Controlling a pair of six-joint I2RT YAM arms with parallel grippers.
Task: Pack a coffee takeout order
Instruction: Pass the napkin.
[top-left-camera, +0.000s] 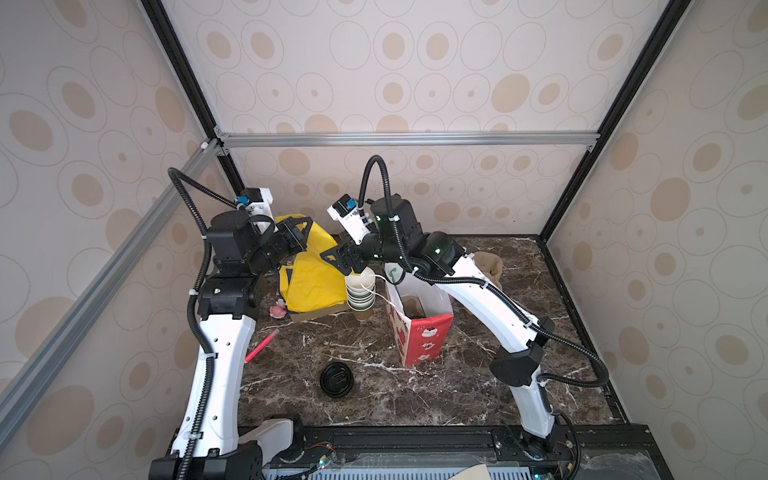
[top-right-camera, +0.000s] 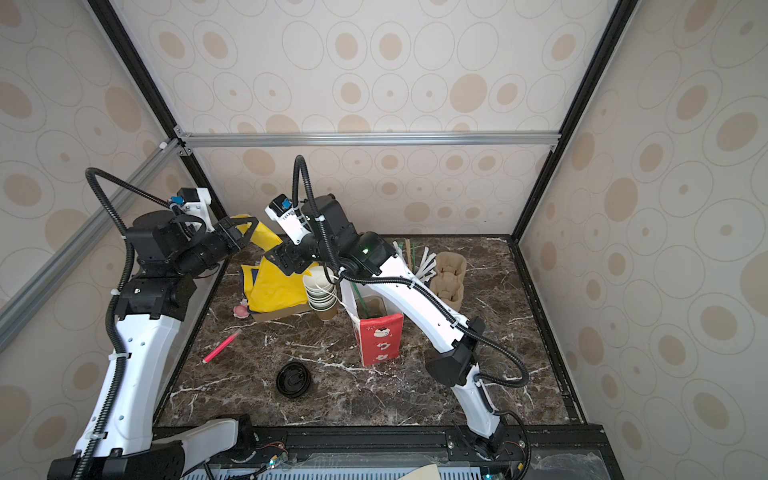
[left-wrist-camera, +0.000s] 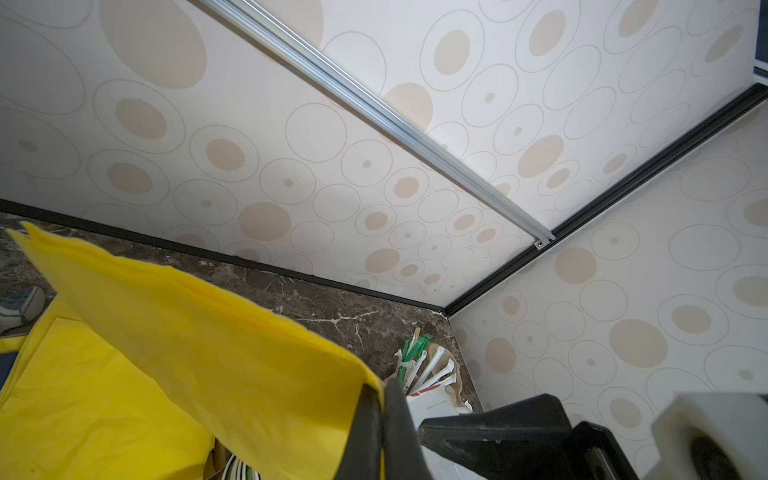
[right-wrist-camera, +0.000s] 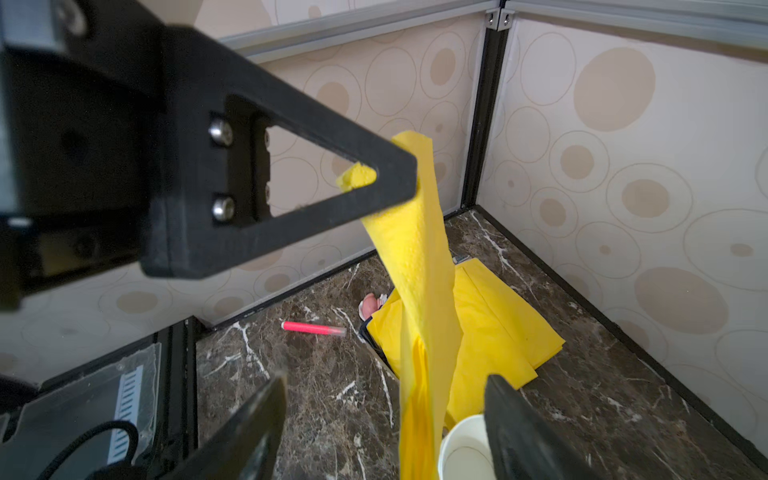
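Observation:
My left gripper (top-left-camera: 305, 226) (left-wrist-camera: 380, 390) is shut on a corner of a yellow paper napkin (left-wrist-camera: 208, 332), held up above the back left of the table. The sheet hangs down as a long strip (right-wrist-camera: 415, 257) and passes between the fingers of my right gripper (right-wrist-camera: 386, 376) (top-left-camera: 336, 262), which stands open around it just over a stack of lidless white cups (top-left-camera: 360, 291). More yellow napkins (top-left-camera: 311, 286) lie in a pile on a flat cardboard box (top-left-camera: 316, 316). A brown pulp cup tray (top-right-camera: 449, 278) sits at the back right.
A red gift bag (top-left-camera: 419, 328) stands open at mid-table under my right arm. A lone black lid (top-left-camera: 336, 379) lies near the front. A pink stick (top-right-camera: 222, 347) lies to the left. Wrapped straws (top-right-camera: 419, 262) stand near the tray. Walls close in at the back and sides.

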